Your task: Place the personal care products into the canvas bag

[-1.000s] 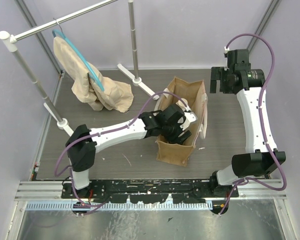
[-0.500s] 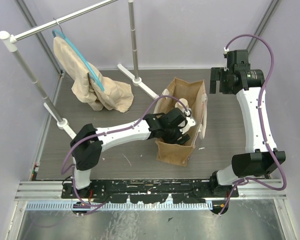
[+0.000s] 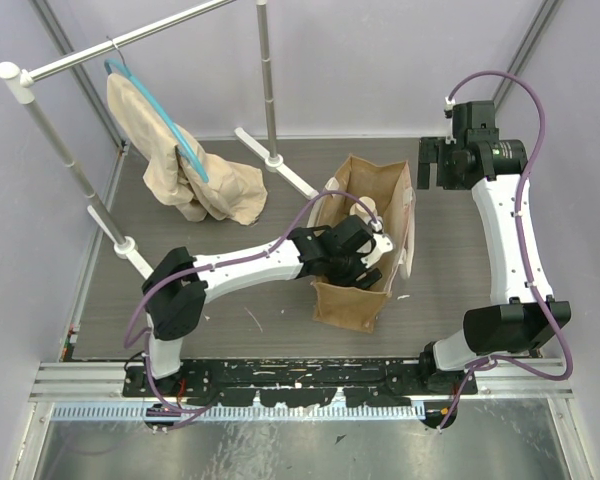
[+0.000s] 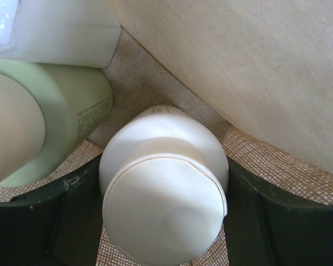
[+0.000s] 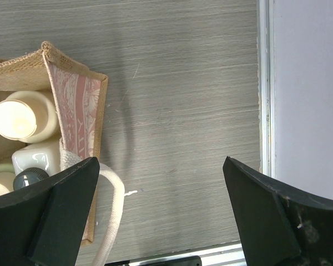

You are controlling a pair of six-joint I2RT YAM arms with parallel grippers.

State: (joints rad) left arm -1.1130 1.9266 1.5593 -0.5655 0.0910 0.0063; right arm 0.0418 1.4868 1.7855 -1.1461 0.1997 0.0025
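the left gripper [image 4: 164, 224] is down inside the canvas bag [image 3: 348, 300], its dark fingers [image 4: 39, 221] clamped on both sides of a round white bottle [image 4: 164, 177] above the woven floor. the bag's pale wall [image 4: 255, 72] slopes close on one side; a pale green bottle [image 4: 77, 105] and a white bottle [image 4: 61, 27] crowd the other. the right gripper [image 5: 161, 216] hangs with jaws spread wide at the far right, over bare table [image 5: 183, 83] running open from the bag's edge to the table's right rim [image 5: 262, 83].
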